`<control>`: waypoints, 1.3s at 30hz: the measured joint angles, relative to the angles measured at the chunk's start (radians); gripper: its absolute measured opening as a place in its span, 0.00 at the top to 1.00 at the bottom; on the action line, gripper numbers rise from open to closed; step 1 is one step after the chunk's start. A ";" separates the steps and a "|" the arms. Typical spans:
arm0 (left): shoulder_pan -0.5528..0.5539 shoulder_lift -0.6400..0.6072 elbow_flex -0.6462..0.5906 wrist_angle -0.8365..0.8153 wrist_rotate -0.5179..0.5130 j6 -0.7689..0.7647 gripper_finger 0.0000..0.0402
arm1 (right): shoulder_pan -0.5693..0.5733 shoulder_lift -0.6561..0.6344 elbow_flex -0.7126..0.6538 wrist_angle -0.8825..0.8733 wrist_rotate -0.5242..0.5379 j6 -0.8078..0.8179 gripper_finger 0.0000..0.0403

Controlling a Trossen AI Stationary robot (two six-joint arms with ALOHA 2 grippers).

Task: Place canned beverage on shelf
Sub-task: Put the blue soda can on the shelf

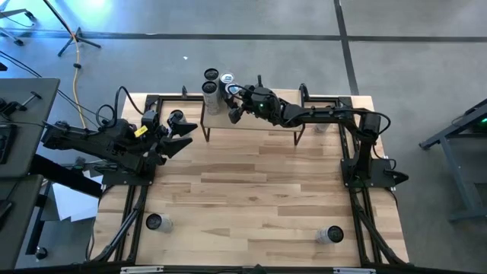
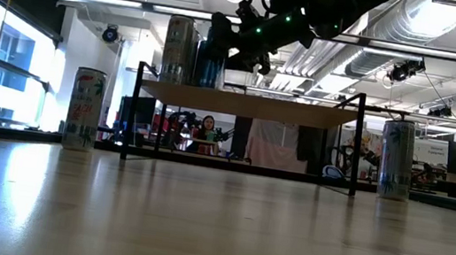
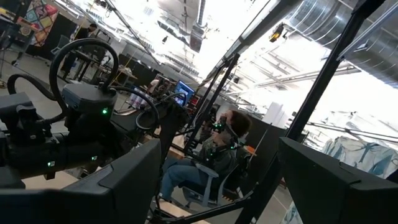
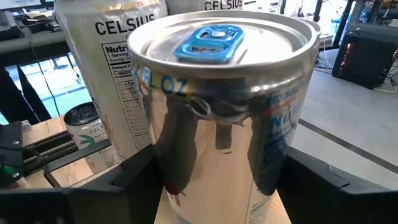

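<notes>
**Right gripper at a can on the shelf**

The right gripper (image 1: 230, 104) reaches over the left end of the shelf (image 2: 249, 105), its two fingers (image 4: 124, 186) spread on either side of a silver can (image 4: 224, 112). The can stands upright on the board, long axis vertical, its sealed top with a blue pull tab (image 4: 208, 42) facing up. Whether the fingers press its wall or merely flank it cannot be told. Just beyond the gripper, on the same end of the shelf, stands a second tall can (image 4: 112, 68), also upright. A third can (image 4: 87, 124) sits lower, past the shelf edge. No can shows any contents; the visible tops are closed. Well apart from the gripper, the left gripper (image 1: 183, 133) waits over the table's (image 1: 251, 190) left side, fingers spread and empty.
</notes>
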 joint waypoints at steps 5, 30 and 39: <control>0.000 0.000 0.000 0.000 0.000 0.000 0.26 | 0.000 0.031 0.000 0.019 -0.002 0.011 0.37; 0.000 0.000 0.001 -0.004 0.000 0.034 0.26 | 0.000 0.024 0.017 -0.050 -0.027 -0.072 0.05; 0.000 0.000 0.001 -0.003 0.000 0.052 0.26 | -0.014 -0.077 0.017 -0.271 -0.027 -0.200 0.04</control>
